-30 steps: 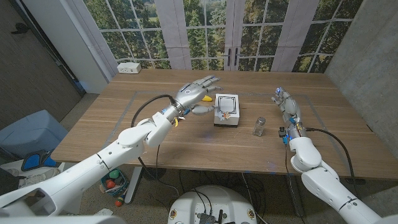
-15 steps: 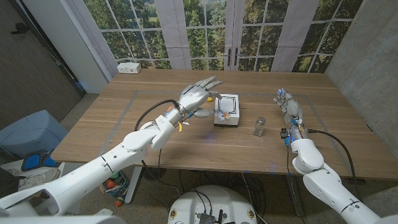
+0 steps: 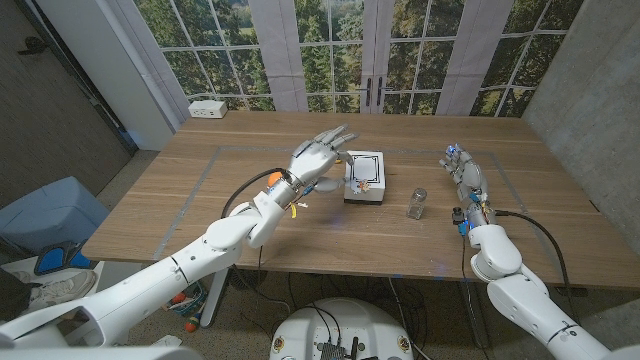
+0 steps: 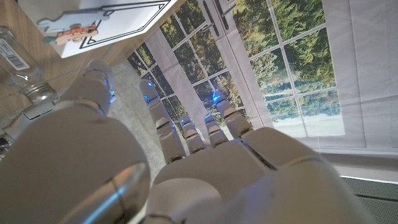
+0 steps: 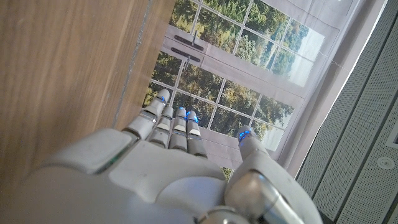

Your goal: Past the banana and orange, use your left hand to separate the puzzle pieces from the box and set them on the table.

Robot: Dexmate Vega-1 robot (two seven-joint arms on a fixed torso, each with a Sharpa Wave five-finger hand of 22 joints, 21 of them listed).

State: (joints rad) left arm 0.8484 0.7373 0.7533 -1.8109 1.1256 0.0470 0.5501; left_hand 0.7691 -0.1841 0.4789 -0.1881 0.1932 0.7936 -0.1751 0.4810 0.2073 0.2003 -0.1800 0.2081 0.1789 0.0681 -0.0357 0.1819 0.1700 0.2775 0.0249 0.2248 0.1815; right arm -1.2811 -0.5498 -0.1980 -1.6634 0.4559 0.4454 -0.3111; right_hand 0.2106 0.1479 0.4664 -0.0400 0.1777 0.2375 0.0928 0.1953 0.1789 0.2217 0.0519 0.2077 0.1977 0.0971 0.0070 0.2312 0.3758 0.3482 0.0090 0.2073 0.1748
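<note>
A white box with black frame lines lies at the table's middle, and a printed puzzle piece shows on its top. My left hand hovers just left of the box, fingers spread and holding nothing. An orange peeks out behind that wrist. The left wrist view shows the left hand, the box and the puzzle piece beyond its fingertips. Near the table's right side, my right hand has straight fingers and nothing in it; the right wrist view shows the right hand against the far windows.
A small glass shaker stands just right of the box, seen again as the shaker. A white power strip sits at the far left corner. Pale tape lines mark a rectangle on the table. A blue bin stands on the floor left.
My left forearm has swung a little to the right, uncovering the orange behind the wrist. The hand stays beside the box's left edge. The right arm is still.
</note>
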